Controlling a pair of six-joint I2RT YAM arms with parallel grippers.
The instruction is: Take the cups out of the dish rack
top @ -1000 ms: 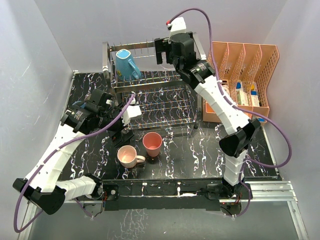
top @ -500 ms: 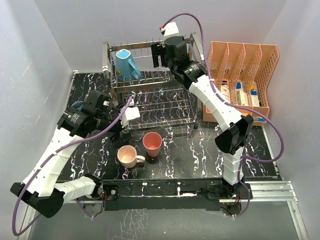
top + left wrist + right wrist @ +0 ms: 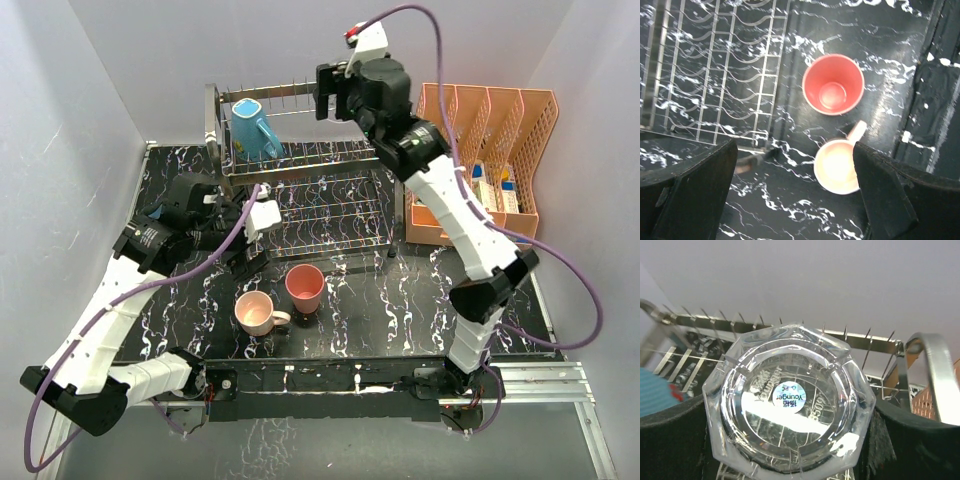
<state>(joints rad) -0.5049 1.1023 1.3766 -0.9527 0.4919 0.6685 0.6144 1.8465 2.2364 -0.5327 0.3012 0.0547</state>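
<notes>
At left, over the counter [image 3: 400,300], left claw [image 3: 792,192] is hovering wide open and empty above pink mug [image 3: 254,312] and salmon tumbler [image 3: 305,288]. Teal mug [image 3: 255,130] is sitting on dish rack [image 3: 330,205]. Right claw [image 3: 328,93] is gripping clear tumbler [image 3: 790,395] above the rack's upper tier.

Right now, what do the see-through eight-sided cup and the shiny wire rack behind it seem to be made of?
The clear faceted tumbler: probably plastic, thick transparent walls, bright glints. The wire dish rack: polished metal, mirror-like sheen.
</notes>
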